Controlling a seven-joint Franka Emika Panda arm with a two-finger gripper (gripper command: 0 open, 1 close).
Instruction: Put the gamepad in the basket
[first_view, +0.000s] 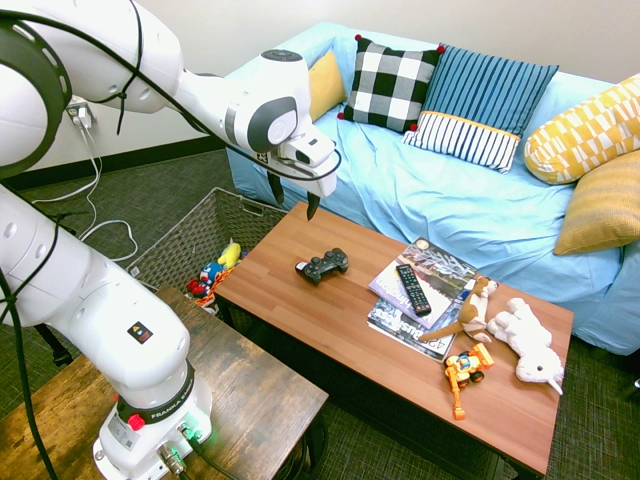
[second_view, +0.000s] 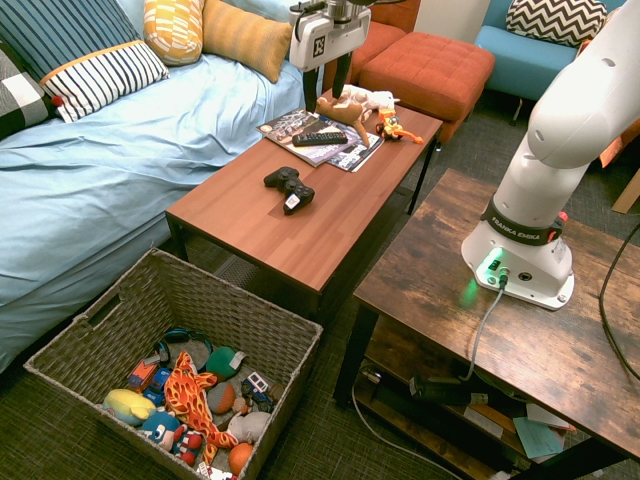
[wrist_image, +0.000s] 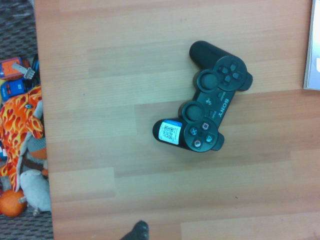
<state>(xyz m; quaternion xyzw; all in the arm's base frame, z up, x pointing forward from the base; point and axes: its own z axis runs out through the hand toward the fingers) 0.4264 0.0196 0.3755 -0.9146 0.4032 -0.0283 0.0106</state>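
The black gamepad (first_view: 322, 266) (second_view: 289, 188) (wrist_image: 205, 117) lies flat on the wooden coffee table (first_view: 330, 340), near the end closest to the basket, with a white-and-blue sticker on one handle. My gripper (first_view: 294, 198) (second_view: 326, 85) hangs open well above the table, over the gamepad and holding nothing. The basket (first_view: 185, 240) (second_view: 255, 312) is a large grey-brown woven one on the floor just off the table's end. It holds several toys.
A long black TV remote (first_view: 412, 288) (second_view: 320, 138) rests on magazines (first_view: 432, 262) further along the table. Beyond them lie plush animals (first_view: 530, 342) and an orange toy digger (first_view: 465, 370). A blue sofa (first_view: 470, 200) with cushions runs along the far side.
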